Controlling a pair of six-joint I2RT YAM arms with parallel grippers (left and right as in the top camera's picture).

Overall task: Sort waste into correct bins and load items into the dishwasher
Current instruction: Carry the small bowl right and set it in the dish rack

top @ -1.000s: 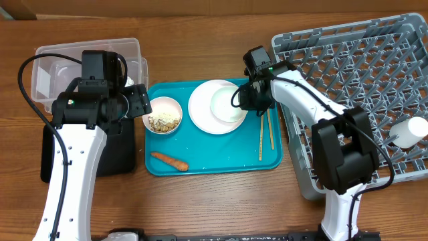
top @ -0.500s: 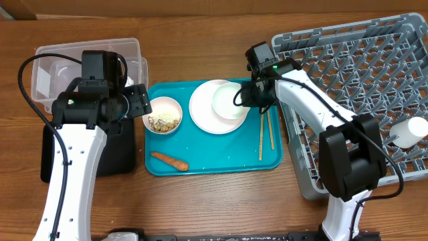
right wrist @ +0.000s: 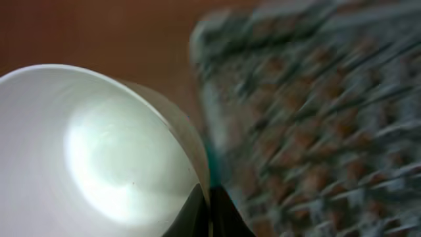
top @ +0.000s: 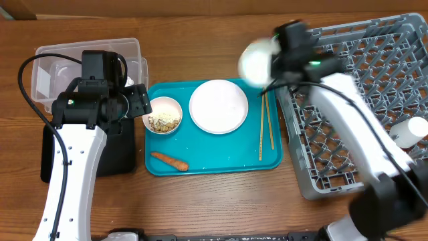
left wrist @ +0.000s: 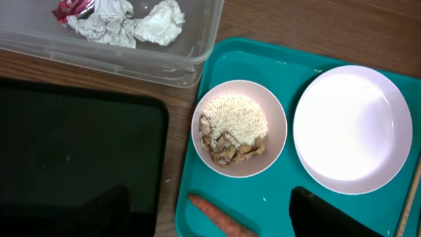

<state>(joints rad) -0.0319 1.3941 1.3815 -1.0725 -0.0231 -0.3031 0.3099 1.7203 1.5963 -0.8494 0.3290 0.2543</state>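
Note:
My right gripper [top: 273, 63] is shut on the rim of an empty small white bowl [top: 256, 60] and holds it in the air between the teal tray and the grey dish rack [top: 361, 100]; the bowl fills the lower left of the right wrist view [right wrist: 99, 151]. The white plate [top: 218, 106] lies on the tray with the chopsticks [top: 265, 130] beside it. A second bowl with food scraps [left wrist: 238, 135] and a carrot piece [left wrist: 220, 217] lie on the tray. My left gripper [left wrist: 210, 214] is open and empty above them. The clear tub [left wrist: 164, 62] holds tissue [left wrist: 131, 23] and a red wrapper [left wrist: 69, 8].
The black tray [left wrist: 72, 158] sits left of the teal tray [top: 214, 161]. A white cup [top: 406, 132] lies in the rack at the right edge. The rack is blurred in the right wrist view [right wrist: 316, 118].
My right gripper has lifted the small bowl off the plate and carried it up and to the right toward the rack. The left arm has not moved.

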